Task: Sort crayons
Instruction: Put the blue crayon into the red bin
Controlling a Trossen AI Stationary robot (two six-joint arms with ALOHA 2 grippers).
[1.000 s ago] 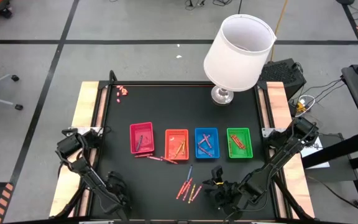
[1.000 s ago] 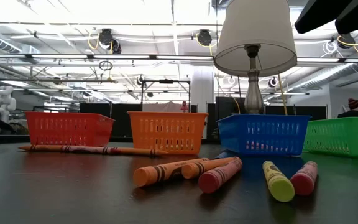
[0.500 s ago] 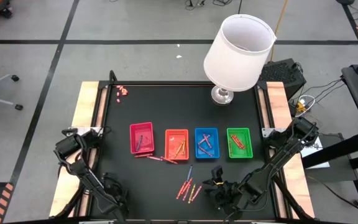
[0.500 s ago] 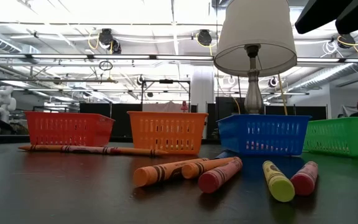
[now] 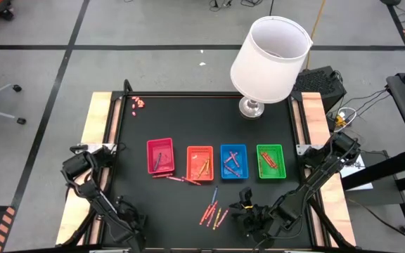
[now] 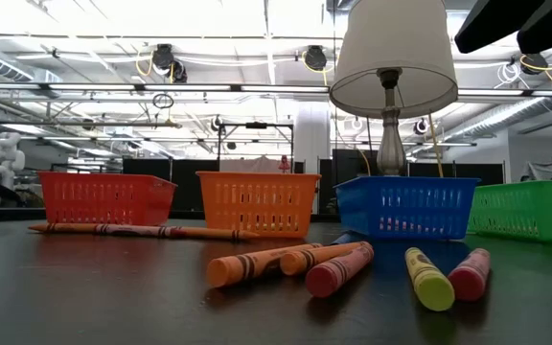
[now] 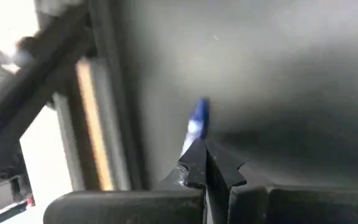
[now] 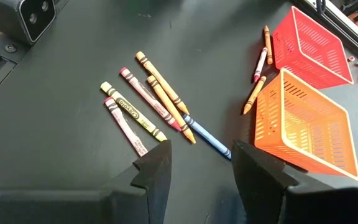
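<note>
Left claw (image 7: 202,163) pinches a blue crayon (image 7: 198,118) at the bench's (image 5: 167,116) near-left corner; right claw (image 8: 199,163) (fingers apart, empty) hangs over loose crayons (image 8: 145,102).

Left gripper (image 7: 205,163) pinched closed at near-left edge; right gripper (image 8: 197,165) parted

In the left wrist view, a blurred blue crayon (image 7: 199,118) was half hidden behind the pinched-together left gripper (image 7: 202,163). The low view cut off the green tray (image 6: 530,210) at its edge, and the lamp (image 6: 391,57) at its top.
</note>
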